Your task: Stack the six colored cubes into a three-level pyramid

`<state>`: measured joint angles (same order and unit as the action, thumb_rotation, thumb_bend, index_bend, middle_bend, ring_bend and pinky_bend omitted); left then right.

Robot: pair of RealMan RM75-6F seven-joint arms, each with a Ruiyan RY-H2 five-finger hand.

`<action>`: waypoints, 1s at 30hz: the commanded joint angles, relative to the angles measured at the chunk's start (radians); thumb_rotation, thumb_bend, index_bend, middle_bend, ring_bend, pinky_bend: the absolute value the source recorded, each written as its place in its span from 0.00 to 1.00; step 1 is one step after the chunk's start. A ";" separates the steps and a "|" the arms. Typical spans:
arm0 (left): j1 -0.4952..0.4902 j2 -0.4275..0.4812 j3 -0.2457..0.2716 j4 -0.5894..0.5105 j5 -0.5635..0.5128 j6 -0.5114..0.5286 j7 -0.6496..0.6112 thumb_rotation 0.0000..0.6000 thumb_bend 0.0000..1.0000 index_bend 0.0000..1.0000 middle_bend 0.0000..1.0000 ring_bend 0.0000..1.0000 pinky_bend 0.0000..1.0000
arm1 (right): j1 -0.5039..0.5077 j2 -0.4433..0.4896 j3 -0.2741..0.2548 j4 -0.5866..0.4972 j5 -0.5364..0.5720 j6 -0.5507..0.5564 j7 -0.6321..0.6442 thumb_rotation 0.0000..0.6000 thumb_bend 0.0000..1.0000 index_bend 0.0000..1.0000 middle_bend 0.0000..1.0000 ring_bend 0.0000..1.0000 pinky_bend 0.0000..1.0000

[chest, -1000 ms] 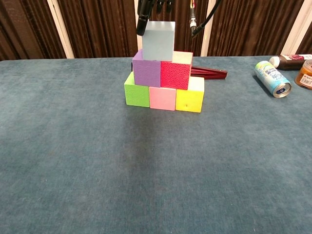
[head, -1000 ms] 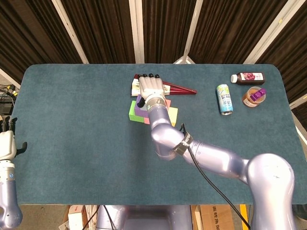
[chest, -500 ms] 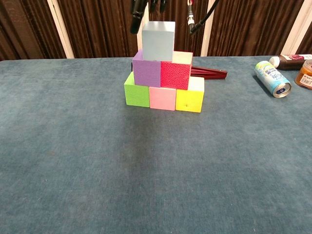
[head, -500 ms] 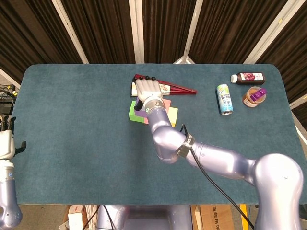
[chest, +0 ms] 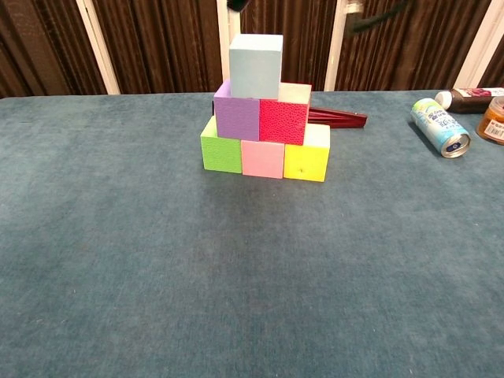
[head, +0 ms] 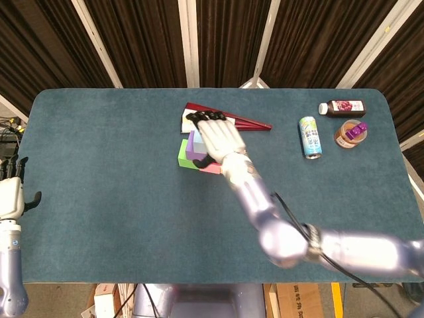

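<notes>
The 6 cubes stand as a 3-level pyramid near the worktop's point(chest: 118, 260) far edge, the light blue cube point(chest: 256, 55) on top. The right hand point(head: 218, 136) hovers above it, fingers spread, holding nothing. The left hand point(head: 12, 195) hangs empty, fingers apart, off the left edge.

Robot lab or test setup: teal felt-covered counter point(head: 99, 165), dark brown pleated curtains point(chest: 157, 47) with white poles behind its far edge, cardboard boxes point(head: 291, 301) on the floor under its near edge.
</notes>
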<state>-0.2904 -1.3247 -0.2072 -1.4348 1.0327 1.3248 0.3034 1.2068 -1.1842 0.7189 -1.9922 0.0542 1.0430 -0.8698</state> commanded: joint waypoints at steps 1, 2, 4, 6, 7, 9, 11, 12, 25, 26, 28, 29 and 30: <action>0.001 -0.002 0.008 0.002 0.018 0.001 -0.008 1.00 0.40 0.10 0.00 0.00 0.00 | -0.280 0.170 -0.053 -0.237 -0.332 0.104 0.228 1.00 0.28 0.11 0.08 0.00 0.00; 0.001 -0.002 0.011 0.002 0.026 0.001 -0.010 1.00 0.40 0.10 0.00 0.00 0.00 | -0.318 0.187 -0.071 -0.261 -0.380 0.110 0.253 1.00 0.28 0.11 0.07 0.00 0.00; 0.002 -0.002 0.016 -0.001 0.043 0.004 -0.019 1.00 0.40 0.10 0.00 0.00 0.00 | -0.394 0.215 -0.113 -0.293 -0.495 0.123 0.301 1.00 0.28 0.11 0.06 0.00 0.00; 0.004 -0.002 0.020 -0.004 0.059 0.009 -0.026 1.00 0.40 0.10 0.00 0.00 0.00 | -0.459 0.226 -0.154 -0.303 -0.608 0.145 0.344 1.00 0.28 0.11 0.06 0.00 0.00; 0.005 -0.001 0.023 -0.007 0.068 0.013 -0.029 1.00 0.40 0.10 0.00 0.00 0.00 | -0.498 0.226 -0.182 -0.303 -0.684 0.168 0.368 1.00 0.28 0.11 0.06 0.00 0.00; 0.010 0.002 0.029 -0.015 0.087 0.023 -0.036 1.00 0.40 0.10 0.00 0.00 0.00 | -0.573 0.216 -0.245 -0.283 -0.839 0.219 0.412 1.00 0.28 0.11 0.06 0.00 0.00; 0.016 0.005 0.035 -0.024 0.104 0.035 -0.040 1.00 0.40 0.10 0.00 0.00 0.00 | -0.634 0.203 -0.301 -0.254 -0.961 0.266 0.449 1.00 0.28 0.11 0.06 0.00 0.00; 0.018 0.007 0.037 -0.029 0.110 0.039 -0.042 1.00 0.40 0.10 0.00 0.00 0.00 | -0.659 0.198 -0.323 -0.241 -1.007 0.285 0.465 1.00 0.28 0.11 0.06 0.00 0.00; 0.107 0.071 0.112 -0.138 0.255 0.155 -0.109 1.00 0.40 0.08 0.00 0.00 0.00 | -0.994 0.012 -0.666 0.133 -1.482 0.573 0.608 1.00 0.28 0.11 0.06 0.00 0.00; 0.113 0.075 0.115 -0.140 0.268 0.166 -0.120 1.00 0.39 0.07 0.00 0.00 0.00 | -1.006 -0.006 -0.672 0.161 -1.487 0.584 0.607 1.00 0.28 0.11 0.06 0.00 0.00; 0.124 0.082 0.122 -0.137 0.296 0.183 -0.146 1.00 0.39 0.07 0.00 0.00 0.00 | -1.021 -0.031 -0.683 0.206 -1.492 0.590 0.597 1.00 0.28 0.11 0.06 0.00 0.00; 0.128 0.085 0.125 -0.134 0.309 0.190 -0.156 1.00 0.39 0.07 0.00 0.00 0.00 | -1.025 -0.039 -0.687 0.226 -1.495 0.586 0.591 1.00 0.28 0.11 0.06 0.00 0.00; 0.131 0.087 0.127 -0.133 0.315 0.194 -0.162 1.00 0.39 0.07 0.00 0.00 0.00 | -1.027 -0.043 -0.691 0.240 -1.493 0.579 0.584 1.00 0.28 0.11 0.06 0.00 0.00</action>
<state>-0.1680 -1.2442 -0.0864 -1.5698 1.3346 1.5090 0.1545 0.2025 -1.2004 0.0504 -1.7888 -1.4231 1.6136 -0.2810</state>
